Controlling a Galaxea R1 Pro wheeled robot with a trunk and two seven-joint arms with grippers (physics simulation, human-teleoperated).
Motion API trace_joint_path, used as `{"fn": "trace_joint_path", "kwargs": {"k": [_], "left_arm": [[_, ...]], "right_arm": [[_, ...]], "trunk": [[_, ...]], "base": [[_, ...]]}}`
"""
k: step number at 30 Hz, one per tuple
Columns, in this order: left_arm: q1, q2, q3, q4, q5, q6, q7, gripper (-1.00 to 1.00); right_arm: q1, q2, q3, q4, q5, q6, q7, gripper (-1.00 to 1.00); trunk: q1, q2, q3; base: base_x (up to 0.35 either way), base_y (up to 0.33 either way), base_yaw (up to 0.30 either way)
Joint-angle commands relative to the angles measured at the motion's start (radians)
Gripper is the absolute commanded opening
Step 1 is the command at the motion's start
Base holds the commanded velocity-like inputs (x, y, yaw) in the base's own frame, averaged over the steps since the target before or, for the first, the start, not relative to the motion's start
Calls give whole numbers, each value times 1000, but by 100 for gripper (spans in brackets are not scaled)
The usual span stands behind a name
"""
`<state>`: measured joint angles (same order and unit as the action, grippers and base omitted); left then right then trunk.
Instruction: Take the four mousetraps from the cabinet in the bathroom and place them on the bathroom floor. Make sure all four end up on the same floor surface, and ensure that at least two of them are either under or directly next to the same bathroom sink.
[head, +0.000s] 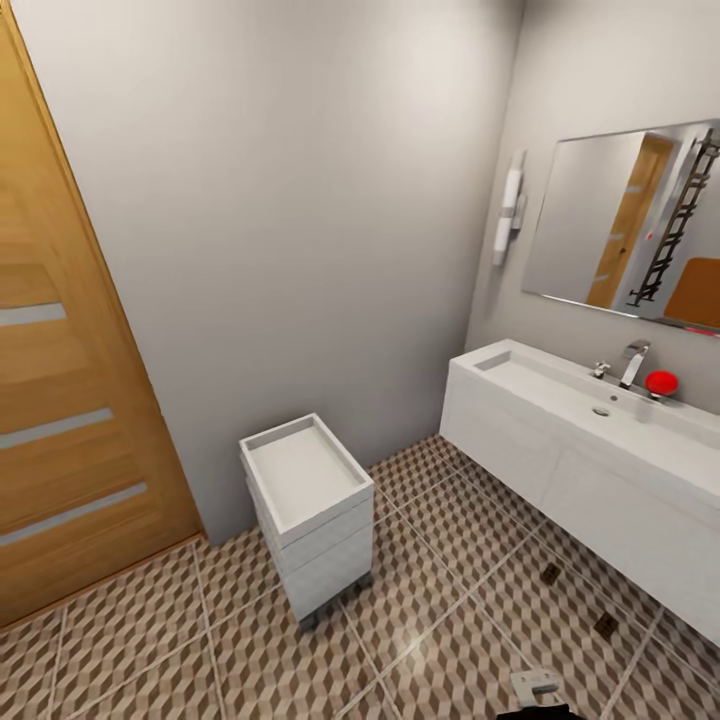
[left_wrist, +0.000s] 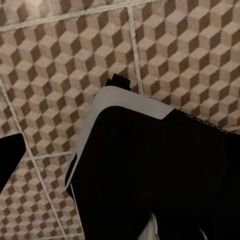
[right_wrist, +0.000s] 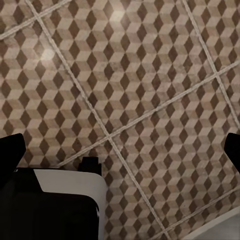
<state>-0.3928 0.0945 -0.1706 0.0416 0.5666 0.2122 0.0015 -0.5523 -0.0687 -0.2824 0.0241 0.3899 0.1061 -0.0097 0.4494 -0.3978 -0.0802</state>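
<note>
The bathroom floor (head: 430, 620) spreads cube-patterned under the sink (head: 590, 410). A small white drawer unit (head: 305, 510) stands by the wall. Two mousetraps (head: 551, 573) lie beside the sink base. The right hand's fingertips are wide apart with nothing between; left grip unclear.

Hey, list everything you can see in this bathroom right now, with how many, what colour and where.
Door: one, orange-brown wood with pale strips, far left.
Drawer unit: one, white, on the floor by the grey wall.
Sink: one, long white basin on a white cupboard, right side.
Tap: one, chrome, at the back of the sink.
Red object: one, round, beside the tap; cannot tell what it is.
Mirror: one, on the wall above the sink.
Wall lamp: one, white, left of the mirror.
Mousetraps: two, small and dark, on the floor in front of the sink.
Floor: brown, beige and white cube tiles.
Robot's body: black and white, above the tiles.
</note>
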Motion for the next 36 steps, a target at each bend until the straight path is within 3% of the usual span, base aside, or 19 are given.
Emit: {"fn": "trace_joint_path", "kwargs": {"k": [1,36], "left_arm": [[-1,0,-8,1,10,3,0,100],[-1,18,-7,-3,15,3,0,100]], "right_arm": [[-2,0,-8,2,10,1,-1,100],[9,0,-7,2,10,1,-1,100]], "trunk": [[1,-2,-2],[1,-2,-2]], "base": [[0,0,96],[0,0,257]]}}
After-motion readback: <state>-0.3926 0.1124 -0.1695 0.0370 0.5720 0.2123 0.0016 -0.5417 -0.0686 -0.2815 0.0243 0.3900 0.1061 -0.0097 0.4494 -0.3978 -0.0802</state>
